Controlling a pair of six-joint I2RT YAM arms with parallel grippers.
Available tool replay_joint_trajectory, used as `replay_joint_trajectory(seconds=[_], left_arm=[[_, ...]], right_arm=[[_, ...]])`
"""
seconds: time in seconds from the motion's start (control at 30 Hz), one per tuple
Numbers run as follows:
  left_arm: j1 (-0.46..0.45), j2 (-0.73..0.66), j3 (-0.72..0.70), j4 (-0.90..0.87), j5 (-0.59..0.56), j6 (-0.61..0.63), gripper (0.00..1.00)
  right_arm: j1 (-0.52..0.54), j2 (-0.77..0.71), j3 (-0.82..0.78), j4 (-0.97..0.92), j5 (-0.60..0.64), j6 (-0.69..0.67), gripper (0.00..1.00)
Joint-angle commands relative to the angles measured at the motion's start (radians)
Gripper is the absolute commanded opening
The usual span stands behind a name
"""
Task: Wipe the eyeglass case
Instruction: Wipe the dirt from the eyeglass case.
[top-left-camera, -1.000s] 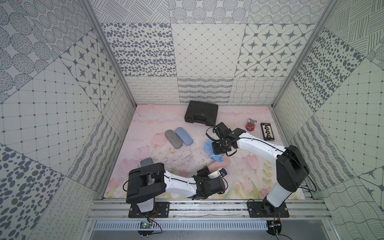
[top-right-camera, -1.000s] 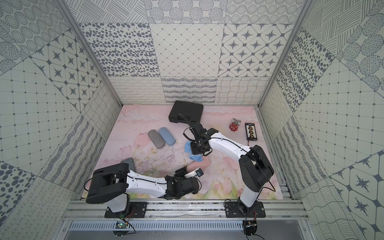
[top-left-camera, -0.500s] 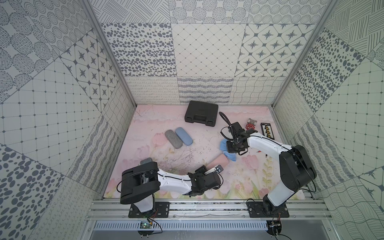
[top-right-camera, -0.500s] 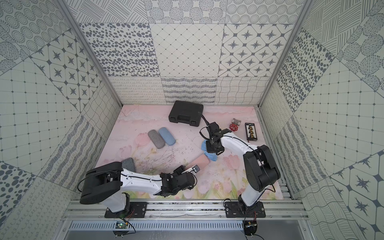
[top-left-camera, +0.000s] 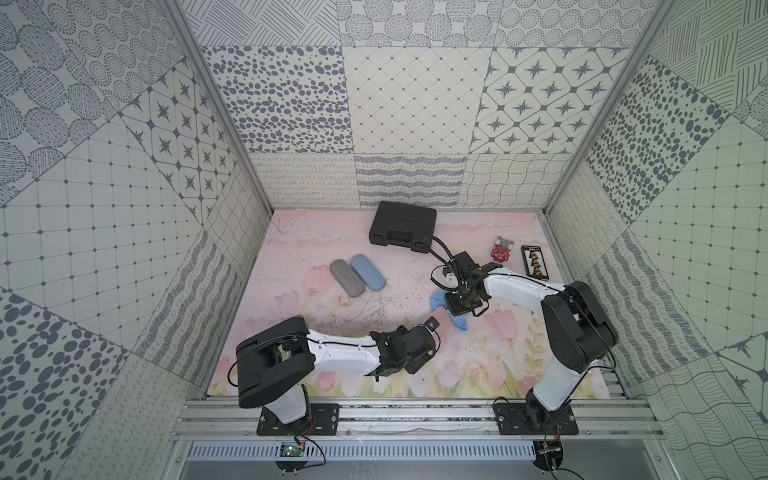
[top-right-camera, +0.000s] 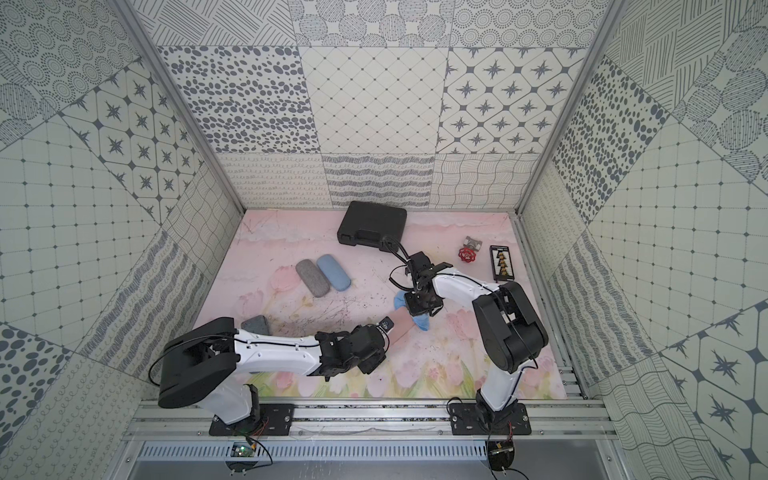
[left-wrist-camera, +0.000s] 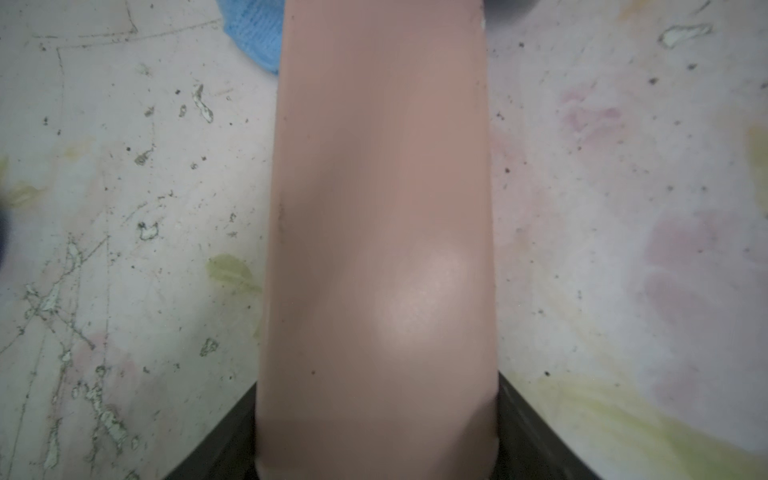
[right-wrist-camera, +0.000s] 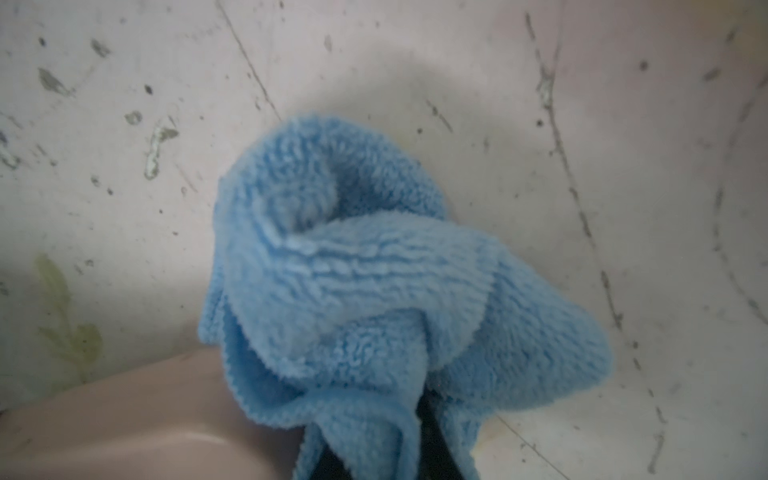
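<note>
A pink eyeglass case (top-left-camera: 443, 328) lies low over the mat, right of centre, and fills the left wrist view (left-wrist-camera: 382, 208). My left gripper (top-left-camera: 429, 329) is shut on its near end, with dark fingers (left-wrist-camera: 523, 419) on both sides. My right gripper (top-left-camera: 459, 306) is shut on a fluffy blue cloth (right-wrist-camera: 374, 270). It holds the cloth (top-left-camera: 460, 323) against the case's far end (right-wrist-camera: 124, 424). In both top views the cloth (top-right-camera: 422, 322) hides that end.
A grey case (top-left-camera: 347, 278) and a blue case (top-left-camera: 368, 272) lie side by side at mid left. A black tool case (top-left-camera: 403, 226) sits at the back. A red valve (top-left-camera: 497, 253) and a black card (top-left-camera: 534, 266) are at the back right. A grey object (top-right-camera: 255, 324) lies by the left arm.
My right gripper swung the cloth to the right, then came back toward the front onto the case's far end. The left arm shifted a little, still holding the case.
</note>
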Motion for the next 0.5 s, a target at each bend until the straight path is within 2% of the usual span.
replay_joint_trajectory(seconds=[0.0, 0.07, 0.17, 0.2, 0.33, 0.4, 0.47], left_arm=[[0.053, 0.043, 0.023, -0.185, 0.180, -0.161, 0.14], [0.063, 0.052, 0.037, -0.198, 0.205, -0.176, 0.14], [0.071, 0.067, 0.060, -0.209, 0.249, -0.187, 0.14], [0.073, 0.072, 0.069, -0.209, 0.272, -0.190, 0.14], [0.083, 0.091, 0.091, -0.206, 0.368, -0.203, 0.14], [0.084, 0.099, 0.097, -0.204, 0.391, -0.210, 0.14], [0.090, 0.106, 0.102, -0.208, 0.408, -0.220, 0.14]], right_arm=[[0.027, -0.130, -0.119, -0.062, -0.277, 0.093, 0.00], [0.023, -0.207, -0.152, -0.047, -0.346, 0.140, 0.00], [-0.034, -0.281, -0.150, -0.048, -0.347, 0.193, 0.00], [-0.065, -0.287, -0.138, -0.058, -0.301, 0.215, 0.00], [-0.112, -0.217, -0.076, -0.093, 0.046, 0.286, 0.00], [-0.109, -0.161, -0.064, -0.063, 0.123, 0.325, 0.00], [-0.074, -0.116, -0.079, -0.021, 0.126, 0.380, 0.00]])
